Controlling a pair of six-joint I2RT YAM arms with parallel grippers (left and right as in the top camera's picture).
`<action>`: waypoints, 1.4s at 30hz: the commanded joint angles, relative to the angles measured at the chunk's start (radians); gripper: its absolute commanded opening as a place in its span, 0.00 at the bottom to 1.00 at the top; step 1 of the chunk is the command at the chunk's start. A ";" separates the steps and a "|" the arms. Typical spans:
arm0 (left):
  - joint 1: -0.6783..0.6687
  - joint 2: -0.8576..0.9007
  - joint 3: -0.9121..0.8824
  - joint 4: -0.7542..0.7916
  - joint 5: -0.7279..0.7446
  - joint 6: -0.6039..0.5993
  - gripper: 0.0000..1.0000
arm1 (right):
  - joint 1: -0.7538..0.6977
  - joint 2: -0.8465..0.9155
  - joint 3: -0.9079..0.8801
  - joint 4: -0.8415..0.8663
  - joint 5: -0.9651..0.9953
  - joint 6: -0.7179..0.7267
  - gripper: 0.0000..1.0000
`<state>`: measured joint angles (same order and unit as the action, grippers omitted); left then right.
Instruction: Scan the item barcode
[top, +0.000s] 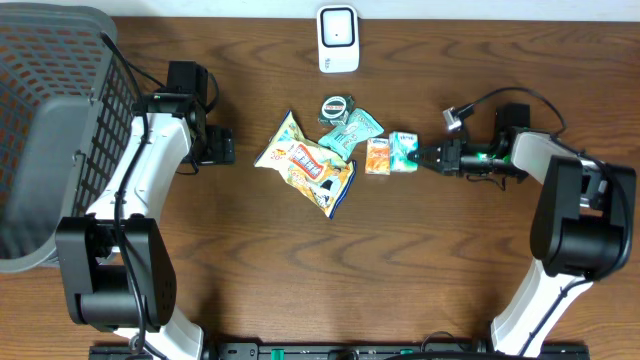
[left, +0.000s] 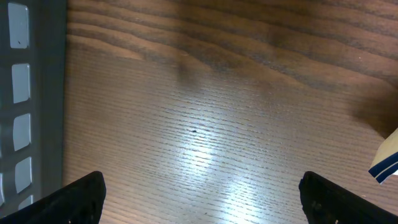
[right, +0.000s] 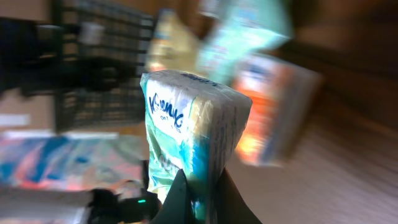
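Observation:
My right gripper (top: 427, 157) is shut on the edge of a green tissue pack (top: 405, 150), right of the table's middle. In the right wrist view the tissue pack (right: 186, 124) stands up from between my closed fingers, with the right gripper (right: 202, 199) pinching its lower edge. No barcode shows on it. A white scanner (top: 338, 38) stands at the back edge of the table. My left gripper (top: 218, 146) is open, low over bare wood left of the items. The left gripper (left: 202, 205) has nothing between its fingers (left: 81, 199).
An orange pack (top: 378, 156) lies on the table to the left of the tissue pack. A yellow snack bag (top: 305, 165), a teal packet (top: 352, 130) and a small roll (top: 335, 106) lie in the middle. A grey basket (top: 50, 130) fills the left side, and its wall (left: 25, 93) is close to my left gripper.

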<state>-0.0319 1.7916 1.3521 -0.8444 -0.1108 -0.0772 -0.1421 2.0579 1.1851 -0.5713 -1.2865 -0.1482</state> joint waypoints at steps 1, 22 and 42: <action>0.001 0.001 -0.003 -0.003 -0.006 0.006 0.97 | -0.008 -0.041 0.000 -0.003 -0.245 -0.069 0.01; 0.001 0.001 -0.003 -0.003 -0.006 0.006 0.98 | 0.150 -0.044 0.000 0.047 0.311 0.098 0.01; 0.001 0.001 -0.003 -0.003 -0.006 0.006 0.98 | 0.140 -0.191 -0.050 -0.204 0.908 0.054 0.33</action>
<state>-0.0319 1.7916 1.3521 -0.8448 -0.1112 -0.0772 -0.0055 1.8584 1.1503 -0.7788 -0.4068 -0.0879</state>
